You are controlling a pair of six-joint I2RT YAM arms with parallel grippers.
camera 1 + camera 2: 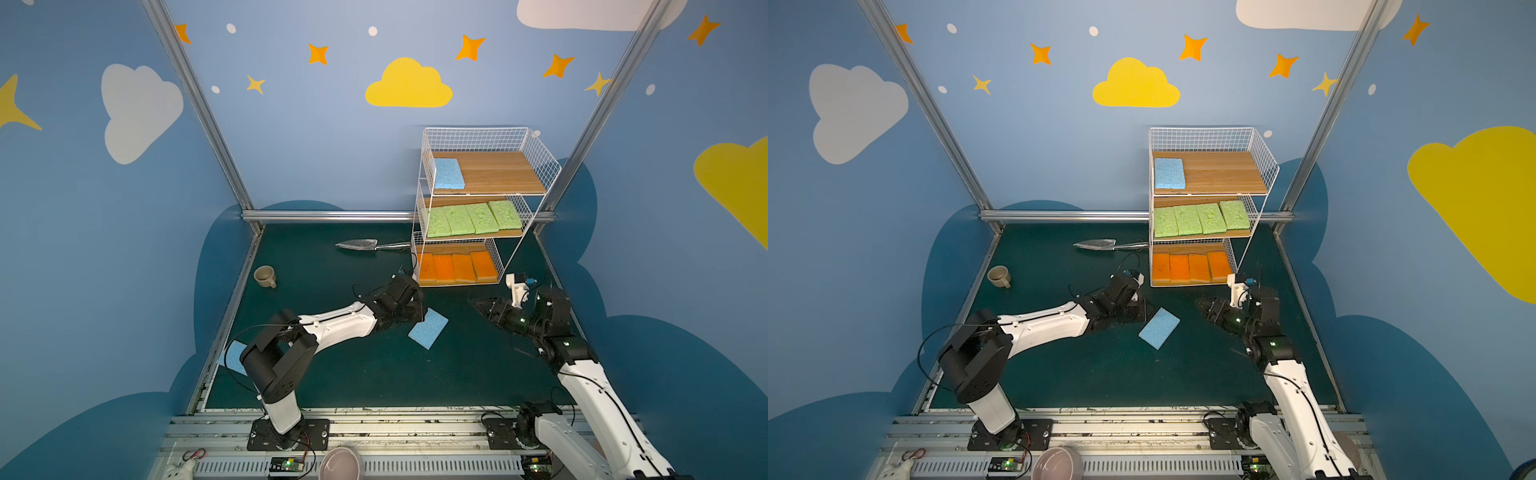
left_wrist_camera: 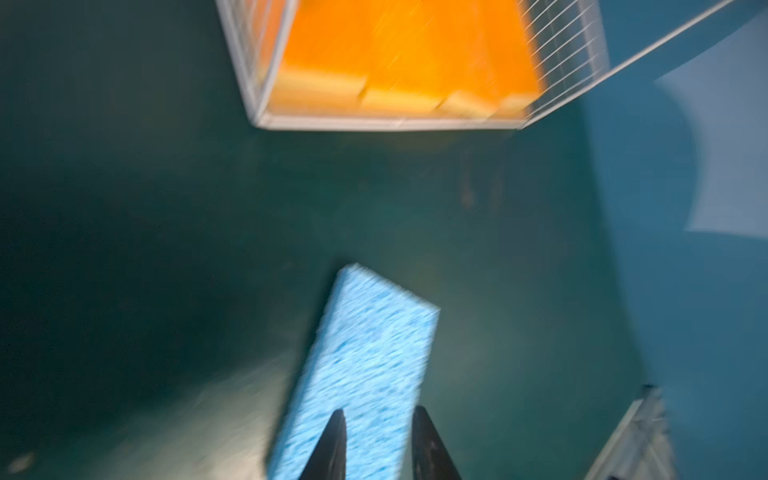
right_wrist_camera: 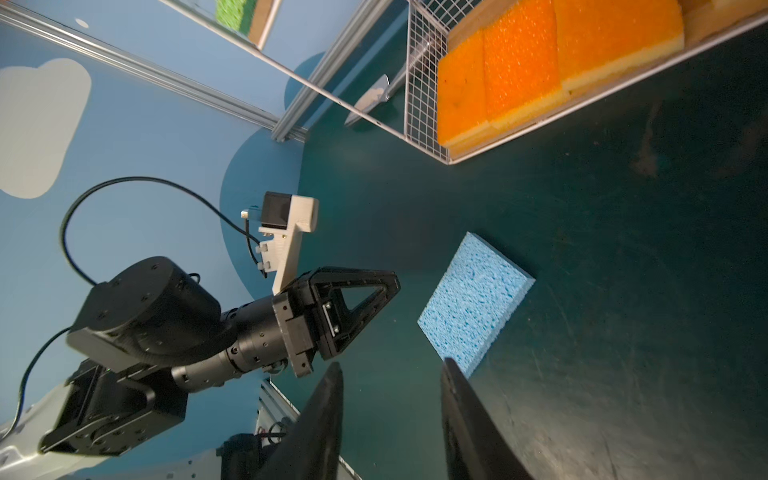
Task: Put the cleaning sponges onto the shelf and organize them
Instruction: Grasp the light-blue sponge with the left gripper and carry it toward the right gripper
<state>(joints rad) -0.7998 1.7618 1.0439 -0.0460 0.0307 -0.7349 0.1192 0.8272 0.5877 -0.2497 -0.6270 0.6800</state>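
A light blue sponge (image 1: 428,329) (image 1: 1158,328) lies flat on the green mat in front of the shelf (image 1: 498,172). My left gripper (image 1: 420,318) (image 2: 380,411) hovers at the sponge's far-left corner, its jaws a little apart and not touching it (image 3: 473,299). My right gripper (image 1: 478,303) (image 3: 392,365) is open and empty, to the right of that sponge. The top tier holds one blue sponge (image 1: 449,173), the middle tier several green sponges (image 1: 473,218) and the bottom tier several orange sponges (image 1: 457,268). Another blue sponge (image 1: 234,356) lies at the mat's left edge, partly hidden by the left arm.
A metal trowel (image 1: 357,245) lies left of the shelf at the back. A beige cup (image 1: 264,276) stands near the left wall. A pink bowl (image 1: 341,463) sits on the front rail. Aluminium frame posts border the mat.
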